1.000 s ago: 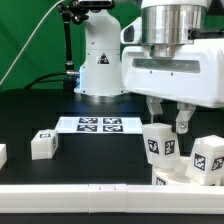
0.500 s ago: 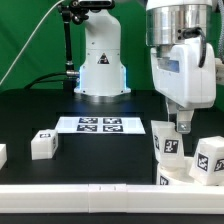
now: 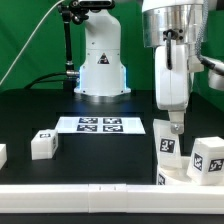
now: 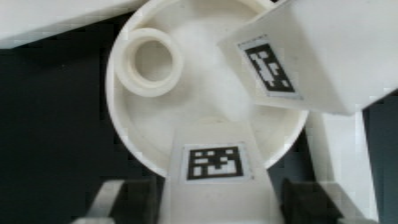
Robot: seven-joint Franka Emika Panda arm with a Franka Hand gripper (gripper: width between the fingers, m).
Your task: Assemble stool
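My gripper [image 3: 174,127] is shut on a white stool leg [image 3: 168,146] that stands upright on the round white seat [image 3: 176,177] at the exterior view's right. In the wrist view the held leg [image 4: 215,165] with its tag fills the gap between my fingers [image 4: 132,200], over the seat [image 4: 178,110] with its round hole. A second leg [image 3: 207,158] stands upright on the seat beside it and also shows in the wrist view [image 4: 294,60]. A third leg [image 3: 42,144] lies loose at the left.
The marker board [image 3: 100,125] lies flat in the middle. A long white rail [image 3: 80,191] runs along the front. Another white part [image 3: 2,154] sits at the exterior view's left edge. The robot base [image 3: 100,60] stands behind.
My wrist has turned about its upright axis while staying over the seat. The held leg has turned with it and shifted slightly toward the exterior view's right.
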